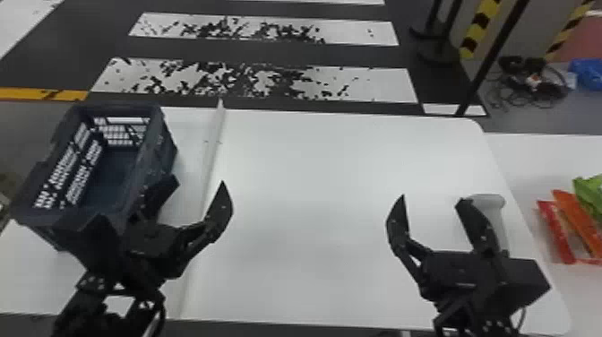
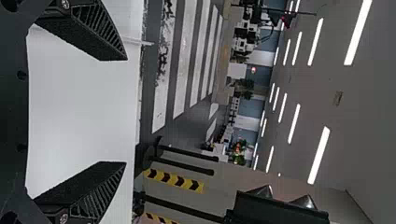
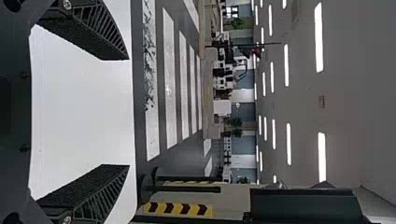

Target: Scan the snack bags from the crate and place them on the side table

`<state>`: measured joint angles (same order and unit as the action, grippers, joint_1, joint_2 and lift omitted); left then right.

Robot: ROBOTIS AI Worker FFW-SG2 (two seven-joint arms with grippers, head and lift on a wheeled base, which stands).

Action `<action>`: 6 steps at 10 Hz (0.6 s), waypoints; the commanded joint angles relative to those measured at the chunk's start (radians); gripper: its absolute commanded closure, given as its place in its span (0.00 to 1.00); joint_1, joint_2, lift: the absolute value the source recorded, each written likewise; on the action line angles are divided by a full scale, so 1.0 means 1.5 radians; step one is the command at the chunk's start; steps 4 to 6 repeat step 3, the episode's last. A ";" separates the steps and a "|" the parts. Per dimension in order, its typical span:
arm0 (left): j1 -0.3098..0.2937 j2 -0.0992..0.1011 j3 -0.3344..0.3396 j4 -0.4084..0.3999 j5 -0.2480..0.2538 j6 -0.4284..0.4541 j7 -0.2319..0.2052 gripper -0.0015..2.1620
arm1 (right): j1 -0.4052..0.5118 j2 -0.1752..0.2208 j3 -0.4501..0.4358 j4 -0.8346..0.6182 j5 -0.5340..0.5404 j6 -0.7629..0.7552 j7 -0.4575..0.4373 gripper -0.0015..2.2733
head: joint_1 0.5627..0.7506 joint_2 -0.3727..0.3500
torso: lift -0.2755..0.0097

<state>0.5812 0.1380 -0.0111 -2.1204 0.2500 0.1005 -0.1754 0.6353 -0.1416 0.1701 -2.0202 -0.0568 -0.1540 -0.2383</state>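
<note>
Has dark floor [image 1: 268, 51] with worn white stripes [image 1: 380, 85] past the far edge of the table [image 1: 340, 179], and cables [image 1: 528, 85] and yellow-black bands [image 1: 480, 22] beyond its far right corner; shows lit strips [image 2: 318, 155] along a grey ceiling [image 2: 369, 116], with plants [image 3: 236, 122] near a blue-and-white wall [image 3: 243, 144]

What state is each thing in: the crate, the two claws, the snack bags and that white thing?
Crate: upright, open-topped, no bags visible inside
Left claw: open, holding nothing
Right claw: open, holding nothing
Snack bags: lying on the side table
White thing: partly hidden by the right claw
</note>
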 commanded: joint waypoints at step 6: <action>-0.001 -0.001 0.000 0.002 0.000 0.000 -0.001 0.03 | 0.001 0.000 0.000 0.001 0.000 0.000 -0.001 0.03 | 0.70 0.49 | 0.68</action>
